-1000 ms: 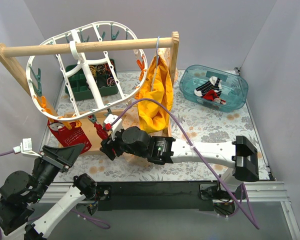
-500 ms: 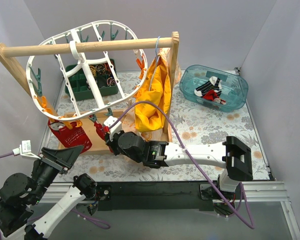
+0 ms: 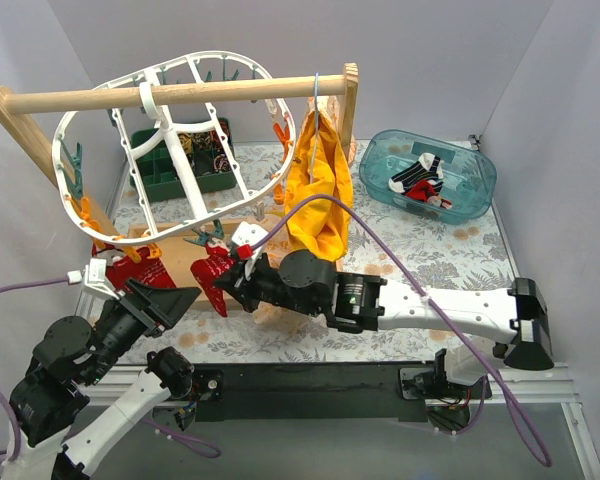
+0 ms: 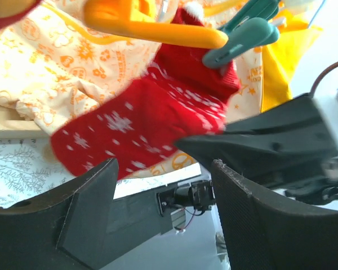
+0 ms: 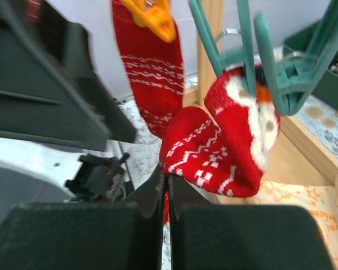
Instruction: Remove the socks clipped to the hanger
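From above, the hanger [image 3: 165, 125] hangs tilted from a wooden rail [image 3: 210, 92] over the left half of the desk; a snow-patterned red sock [image 3: 215, 278] dangles from its near rim, toward the near edge; the right gripper [image 3: 236, 280] is pinched on this sock; a second red sock [image 3: 130, 268] hangs nearer the left edge, just above the left gripper [image 3: 168, 303]; a black-and-white sock [image 3: 415, 176] lies in a teal tub [image 3: 470, 190] at the far right corner.

In the left wrist view, the left gripper [image 4: 163, 166] has its fingers spread wide with nothing between them; beyond the gap the snow-patterned red sock [image 4: 141, 124] hangs from a teal peg [image 4: 242, 28].

In the right wrist view, the right gripper [image 5: 164, 179] is closed tight on the lower edge of the snow-patterned red sock [image 5: 214, 152], whose top sits in the teal peg [image 5: 270, 62]; an orange peg [image 5: 152, 17] holds the second red sock [image 5: 152, 84].
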Controlling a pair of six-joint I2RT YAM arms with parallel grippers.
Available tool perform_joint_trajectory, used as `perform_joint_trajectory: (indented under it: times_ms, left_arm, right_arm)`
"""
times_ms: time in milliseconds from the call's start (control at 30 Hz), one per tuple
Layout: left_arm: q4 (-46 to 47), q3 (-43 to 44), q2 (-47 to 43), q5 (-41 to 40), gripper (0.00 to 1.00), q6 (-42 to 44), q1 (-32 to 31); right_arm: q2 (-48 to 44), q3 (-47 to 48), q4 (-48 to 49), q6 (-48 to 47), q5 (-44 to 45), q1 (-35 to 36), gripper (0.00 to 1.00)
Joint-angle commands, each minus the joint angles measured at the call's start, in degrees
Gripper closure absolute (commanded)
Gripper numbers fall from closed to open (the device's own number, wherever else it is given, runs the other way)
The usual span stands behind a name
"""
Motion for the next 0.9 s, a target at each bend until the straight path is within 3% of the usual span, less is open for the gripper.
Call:
perform_joint_trajectory:
  times_ms: [0, 333, 867]
  left_arm:
    - [5.0, -1.6, 1.1, 6.1, 0.35, 3.2, -0.2]
    - [12.6, -3.9, 0.5, 16.6, 0.34, 6.2, -0.2]
    - [8.5, -3.7, 1.7, 10.3, 0.34, 2.6, -0.2]
  right_arm:
    - [-2.3, 2.7, -3.7, -0.5, -8.8, 0.1, 0.99]
    - [-3.8, 4.6, -5.0, 0.5, -20.6, -1.2, 0.99]
    - [-5.4, 2.1, -2.6, -1.6, -28.9, -2.1, 0.99]
